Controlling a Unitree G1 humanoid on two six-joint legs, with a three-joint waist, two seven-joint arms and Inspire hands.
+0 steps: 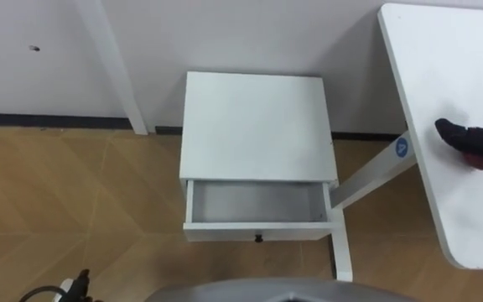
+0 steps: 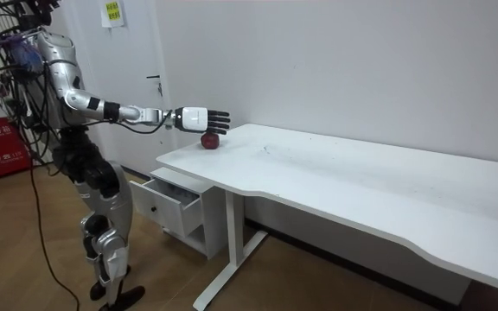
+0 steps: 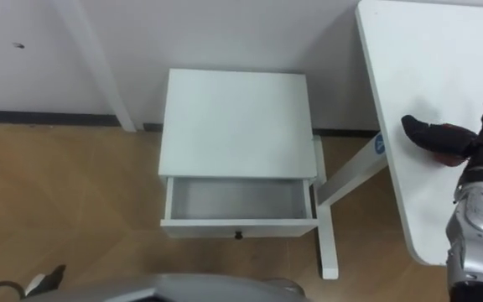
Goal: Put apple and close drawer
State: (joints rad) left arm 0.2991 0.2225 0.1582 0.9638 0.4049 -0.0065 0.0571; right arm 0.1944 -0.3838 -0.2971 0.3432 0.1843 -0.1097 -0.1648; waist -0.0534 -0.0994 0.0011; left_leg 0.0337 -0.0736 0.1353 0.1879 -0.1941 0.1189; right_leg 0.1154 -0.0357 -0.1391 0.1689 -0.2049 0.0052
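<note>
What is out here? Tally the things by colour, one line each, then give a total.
White: 2, the cabinet with its drawer open, and the table
Red: 1, the apple on the table
Total: 3

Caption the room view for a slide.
Standing by the open drawer, the humanoid reaches its open right hand over the red apple on the white desk.

right arm: stretched out level | right hand (image 2: 194,117): fingers straight, thumb spread | body: standing upright
</note>
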